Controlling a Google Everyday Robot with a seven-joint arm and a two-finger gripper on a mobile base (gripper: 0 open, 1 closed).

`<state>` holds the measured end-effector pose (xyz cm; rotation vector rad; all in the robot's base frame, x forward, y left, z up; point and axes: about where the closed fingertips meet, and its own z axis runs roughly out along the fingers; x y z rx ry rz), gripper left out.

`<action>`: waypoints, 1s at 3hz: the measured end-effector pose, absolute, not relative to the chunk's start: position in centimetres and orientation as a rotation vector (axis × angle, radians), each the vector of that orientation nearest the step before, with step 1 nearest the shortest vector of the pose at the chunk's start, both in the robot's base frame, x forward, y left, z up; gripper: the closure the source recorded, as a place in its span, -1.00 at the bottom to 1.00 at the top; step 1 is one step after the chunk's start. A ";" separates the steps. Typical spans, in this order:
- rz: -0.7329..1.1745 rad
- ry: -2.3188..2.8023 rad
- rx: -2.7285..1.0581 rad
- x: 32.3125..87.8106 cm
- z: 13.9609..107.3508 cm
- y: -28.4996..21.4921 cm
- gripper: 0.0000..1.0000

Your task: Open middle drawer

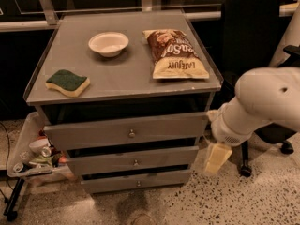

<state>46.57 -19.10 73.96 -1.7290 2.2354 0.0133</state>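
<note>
Nearest me is the speckled floor, and rising from it the grey cabinet with three drawers stacked. The bottom drawer has the narrowest front. Just above it sits the middle drawer: a flat grey wooden front of middling height with one small round metal knob at its centre and a dark gap along its top edge.

The gripper, a pale yellowish piece, hangs off the white arm just beside the right end of the middle drawer, apart from the knob. Whether it is open or closed I cannot tell.

The top drawer is the tallest, with its own knob. To the cabinet's left, low down, a tray holds cans and clutter.

On the cabinet top, a green and yellow sponge lies near the left front edge. A brown chip bag lies flat on the right side; its pale band reads "LATE JULY", and the larger lettering above that I cannot make out. A white bowl stands further back, left of the bag. A black chair stands behind on the right.
</note>
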 end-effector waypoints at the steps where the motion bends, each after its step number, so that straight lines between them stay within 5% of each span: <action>1: 0.148 2.234 -1.733 45.0 68.3 -15.9 -1.00; 3: 0.240 2.228 -1.735 44.5 63.4 -13.7 -1.00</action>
